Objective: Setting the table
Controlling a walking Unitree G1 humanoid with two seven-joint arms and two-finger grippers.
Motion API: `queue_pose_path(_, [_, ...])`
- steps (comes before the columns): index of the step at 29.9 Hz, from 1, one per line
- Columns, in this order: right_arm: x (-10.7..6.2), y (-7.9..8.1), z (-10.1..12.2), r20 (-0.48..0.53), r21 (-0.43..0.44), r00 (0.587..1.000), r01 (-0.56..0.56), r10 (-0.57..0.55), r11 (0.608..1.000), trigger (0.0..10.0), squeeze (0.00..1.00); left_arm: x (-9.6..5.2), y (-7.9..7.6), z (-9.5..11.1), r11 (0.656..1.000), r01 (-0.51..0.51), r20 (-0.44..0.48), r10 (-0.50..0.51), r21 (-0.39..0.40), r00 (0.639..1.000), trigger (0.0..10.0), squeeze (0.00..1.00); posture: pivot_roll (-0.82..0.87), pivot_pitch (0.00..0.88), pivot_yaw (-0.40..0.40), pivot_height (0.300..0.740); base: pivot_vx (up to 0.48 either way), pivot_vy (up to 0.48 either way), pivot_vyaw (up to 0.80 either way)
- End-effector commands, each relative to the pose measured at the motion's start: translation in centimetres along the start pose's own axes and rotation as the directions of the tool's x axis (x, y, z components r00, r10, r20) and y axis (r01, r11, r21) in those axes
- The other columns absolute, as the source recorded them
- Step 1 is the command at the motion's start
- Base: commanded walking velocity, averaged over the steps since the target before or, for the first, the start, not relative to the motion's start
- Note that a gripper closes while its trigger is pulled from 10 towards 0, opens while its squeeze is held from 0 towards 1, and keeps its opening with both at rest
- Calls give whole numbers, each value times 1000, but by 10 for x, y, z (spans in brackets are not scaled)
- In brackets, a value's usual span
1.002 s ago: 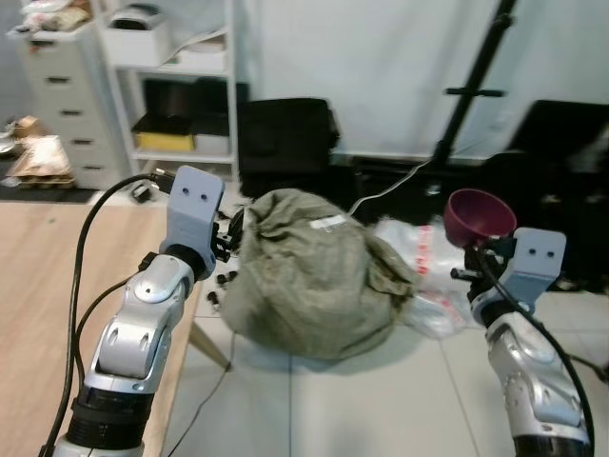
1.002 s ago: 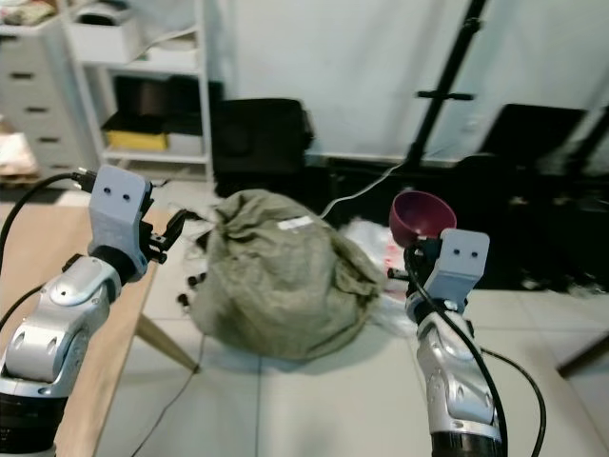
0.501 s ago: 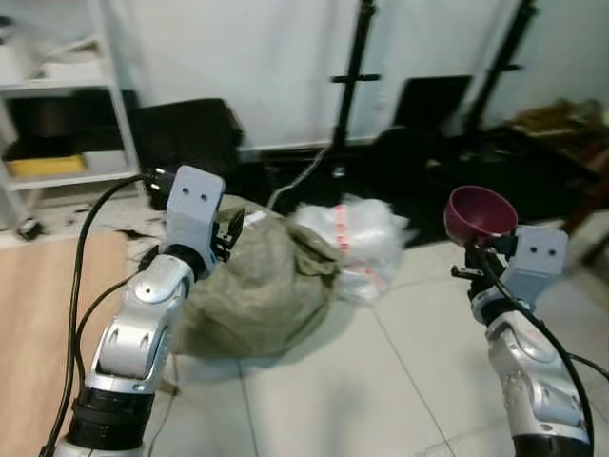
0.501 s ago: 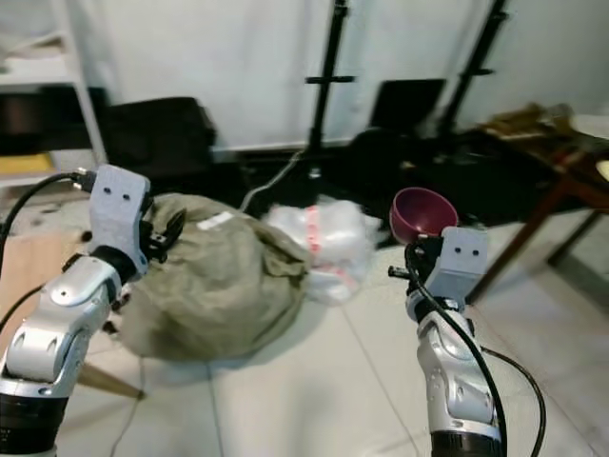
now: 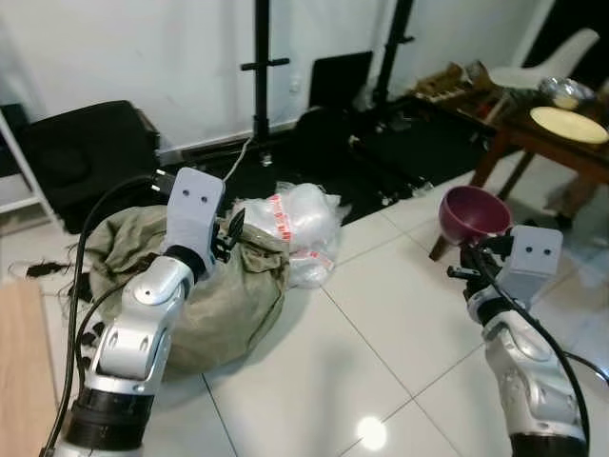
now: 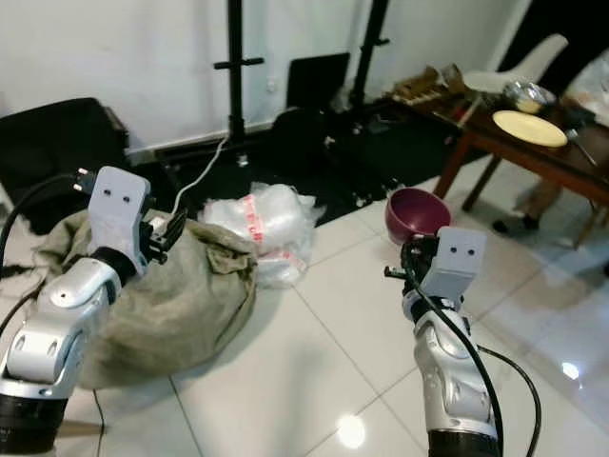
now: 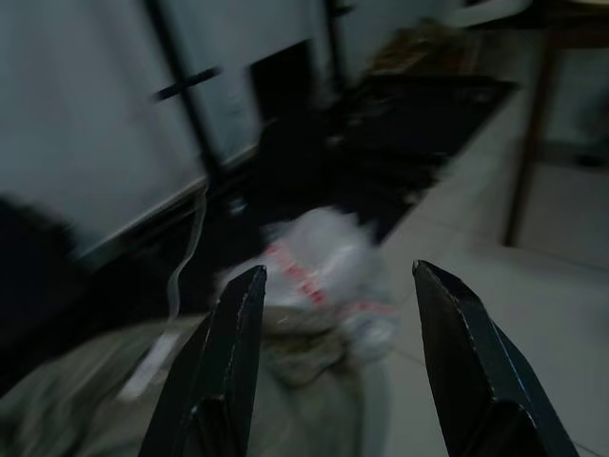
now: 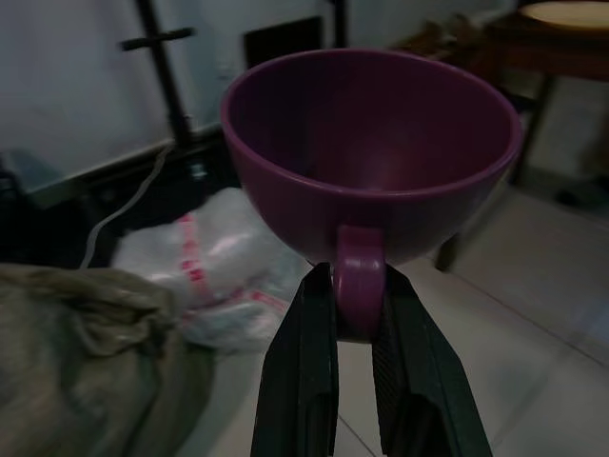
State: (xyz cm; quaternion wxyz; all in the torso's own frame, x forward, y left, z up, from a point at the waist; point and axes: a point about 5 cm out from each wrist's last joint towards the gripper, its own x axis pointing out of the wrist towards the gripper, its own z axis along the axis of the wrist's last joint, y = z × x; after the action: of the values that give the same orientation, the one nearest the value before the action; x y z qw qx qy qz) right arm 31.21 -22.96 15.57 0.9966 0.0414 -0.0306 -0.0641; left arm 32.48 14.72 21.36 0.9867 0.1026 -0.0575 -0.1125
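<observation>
Carrying step: right gripper (image 8: 354,328) clamps the purple cup (image 8: 371,152) by its handle, upright, held out front. Left gripper (image 7: 333,367) spread wide, empty. Table (image 6: 533,152) at two o'clock; next, approach it.

On the floor (image 5: 381,333), a sack (image 5: 205,286) lies to the left with a plastic bag (image 5: 295,224) just beside it on its right, and two stands (image 5: 262,67) rise behind them by the wall. The counter (image 6: 542,152) stands at the far right, with a plate (image 6: 529,127) near its front edge, a bowl (image 6: 524,94) behind the plate and a chair (image 5: 557,65) behind the counter. The right tool (image 8: 357,314) holds a cup (image 8: 371,152) by its handle above the floor, before the counter's leg, and the left tool (image 7: 333,371) hangs over the sack.
</observation>
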Motion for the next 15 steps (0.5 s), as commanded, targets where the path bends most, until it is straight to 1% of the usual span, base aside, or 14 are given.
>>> queue_pose_path(1, [-1, -5, 2, 9, -5, 1000, 19, -19, 1000, 10000, 0, 0, -5, 0, 999, 30, 12, -30, 12, 999, 10000, 0, -36, 0, 39, 740, 480, 0, -800])
queue_pose_path(5, [0, -5, 2, 10, -4, 1000, 20, -19, 1000, 10000, 0, 0, -9, 3, 998, 55, 28, -56, 13, 998, 10000, 0, -36, 0, 40, 740, 480, 0, -800])
queue_pose_path(9, [-1, -6, 2, 9, -2, 1000, 24, -24, 1000, 10000, 0, -1, -16, 8, 994, 108, 65, -108, 13, 992, 10000, 0, -38, 0, 42, 740, 480, 0, -800])
queue_pose_path(15, [-1, -6, 1, 8, 0, 1000, 28, -28, 1000, 10000, 0, -2, -23, 12, 987, 156, 101, -158, 21, 982, 10000, 0, -38, 0, 42, 740, 480, 0, -800])
